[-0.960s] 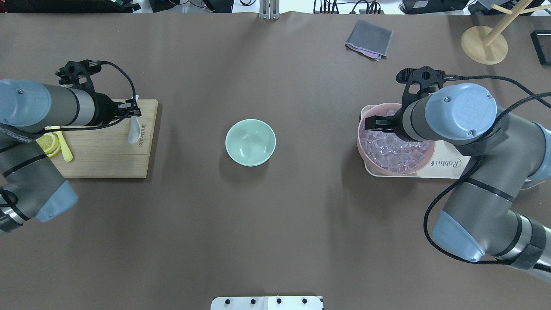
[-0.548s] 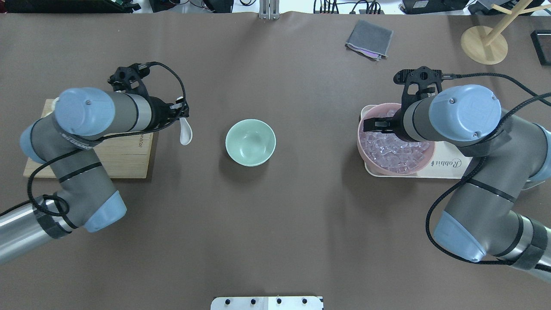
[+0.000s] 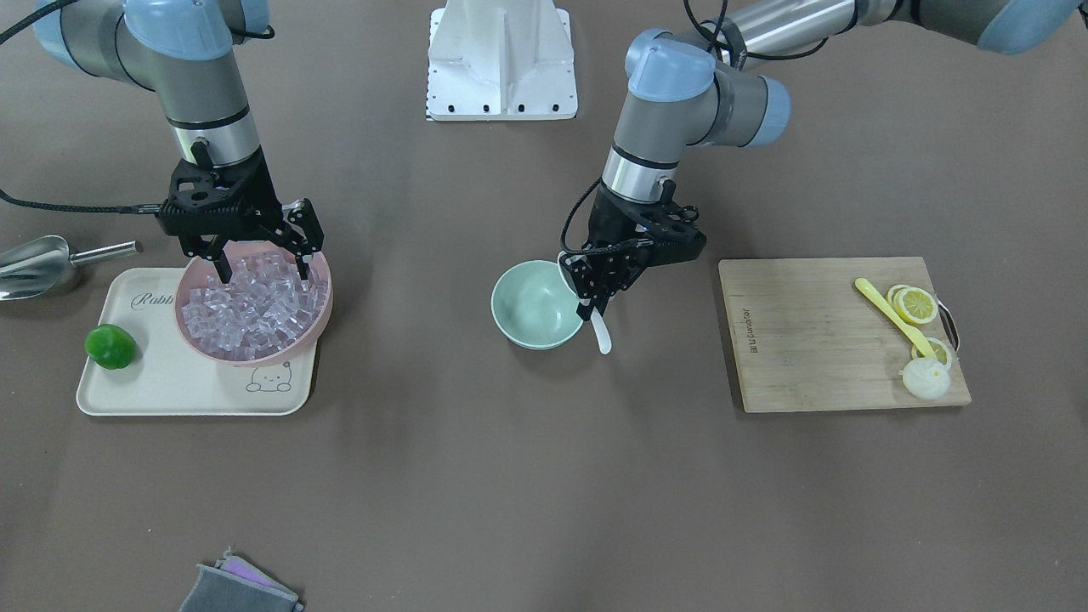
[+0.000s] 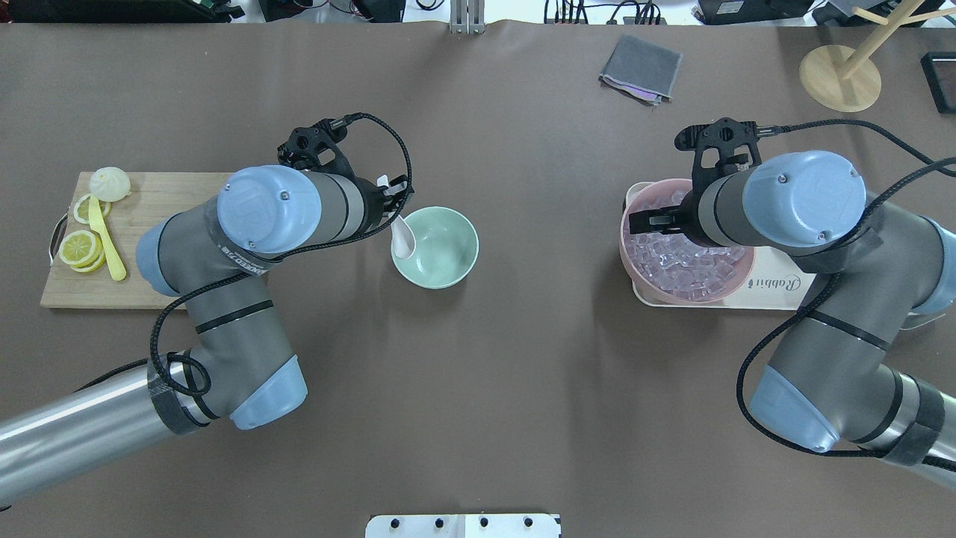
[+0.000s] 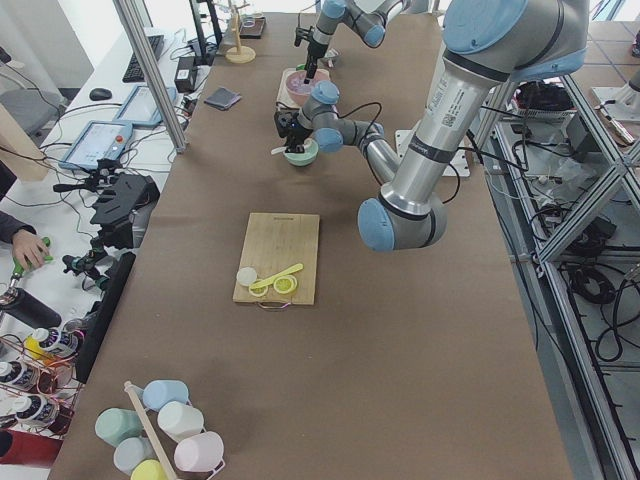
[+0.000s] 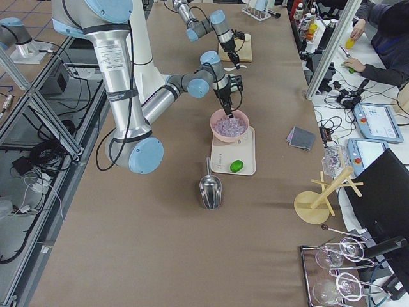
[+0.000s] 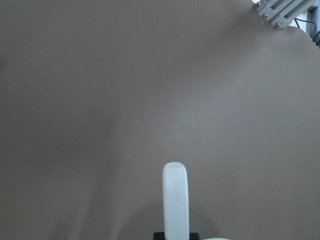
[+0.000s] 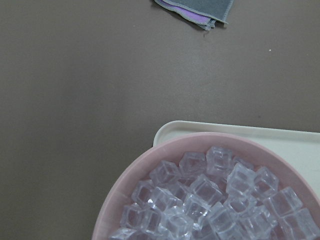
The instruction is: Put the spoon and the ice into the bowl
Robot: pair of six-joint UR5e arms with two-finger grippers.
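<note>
1. Now the left claw (image 3: 593,297), clamped on the spoon (image 4: 403,240), hovered at the rim of the bowl (image 4: 448,258), mid-tabletop; release seemed next.
2. The right claw (image 3: 263,272), spread apart, hung over the ice (image 3: 255,314) right of the tabletop's middle, needing a pinch.

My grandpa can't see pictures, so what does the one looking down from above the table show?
Seen from above, the left gripper holds a white spoon at the left edge of a mint-green bowl mid-table. The right gripper hangs open over a pink bowl heaped with ice cubes on a cream tray.
</note>
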